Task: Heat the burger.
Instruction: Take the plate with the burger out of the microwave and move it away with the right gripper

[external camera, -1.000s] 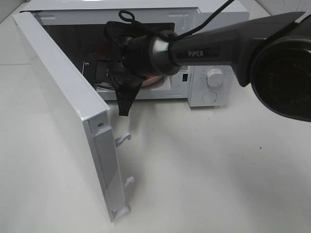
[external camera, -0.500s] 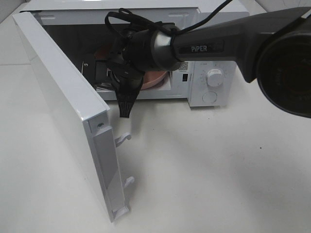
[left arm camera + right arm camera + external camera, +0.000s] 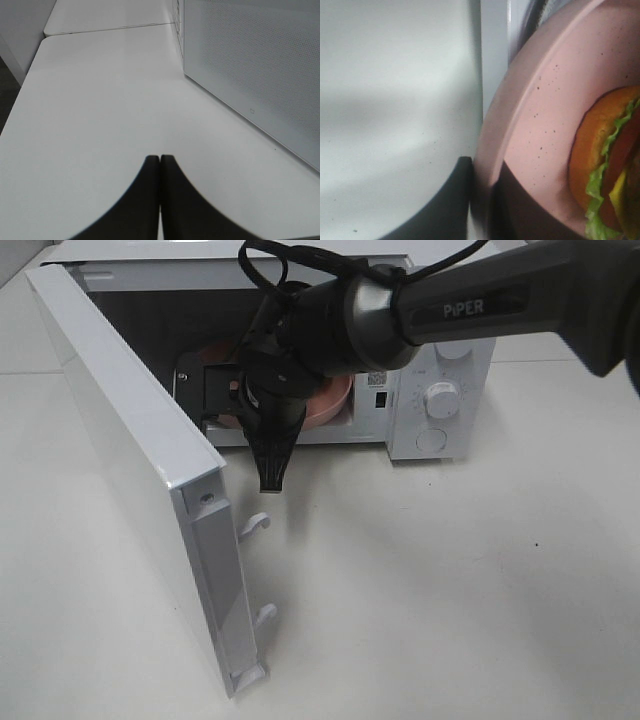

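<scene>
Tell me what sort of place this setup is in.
Probably a robot lab bench staged as a kitchen, not a real one: a white microwave with its door swung open stands alone on a bare white table, and a pink speckled plate bearing a burger sits at its mouth.

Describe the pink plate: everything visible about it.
The pink plate is round with a raised rim, matte pale pink with fine dark speckles, ceramic-looking. It holds the burger, which sits away from the rim. The right end effector is clamped on its rim, one finger on each face. In the high view the plate sits at the open microwave's mouth, mostly hidden by the arm.
</scene>
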Controlling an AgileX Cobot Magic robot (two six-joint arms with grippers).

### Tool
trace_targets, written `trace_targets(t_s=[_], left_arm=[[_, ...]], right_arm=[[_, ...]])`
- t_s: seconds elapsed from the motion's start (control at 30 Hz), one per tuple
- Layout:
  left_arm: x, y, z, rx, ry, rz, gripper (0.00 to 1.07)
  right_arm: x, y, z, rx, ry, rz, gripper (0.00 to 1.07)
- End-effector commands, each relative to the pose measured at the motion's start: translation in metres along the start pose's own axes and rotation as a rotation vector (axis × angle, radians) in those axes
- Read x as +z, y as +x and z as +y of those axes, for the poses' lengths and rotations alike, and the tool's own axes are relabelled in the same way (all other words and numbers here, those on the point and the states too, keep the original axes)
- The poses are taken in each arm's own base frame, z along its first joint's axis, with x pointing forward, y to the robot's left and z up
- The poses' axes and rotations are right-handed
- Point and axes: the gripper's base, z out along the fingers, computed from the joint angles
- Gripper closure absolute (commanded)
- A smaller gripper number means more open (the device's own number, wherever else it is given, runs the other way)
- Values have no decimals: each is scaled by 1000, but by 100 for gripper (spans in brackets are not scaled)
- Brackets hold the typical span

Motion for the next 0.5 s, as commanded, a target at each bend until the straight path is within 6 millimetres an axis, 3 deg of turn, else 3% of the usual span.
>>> trace_targets(t_s=[0.03,0.5], left_arm=[[-2,0,0,-7,-1,-32,106],[-2,0,0,-7,-1,-32,106]], right_arm=[[-23,0,-11,-46,57,-55,107],[-61,20,9,-171,42,-95,107]])
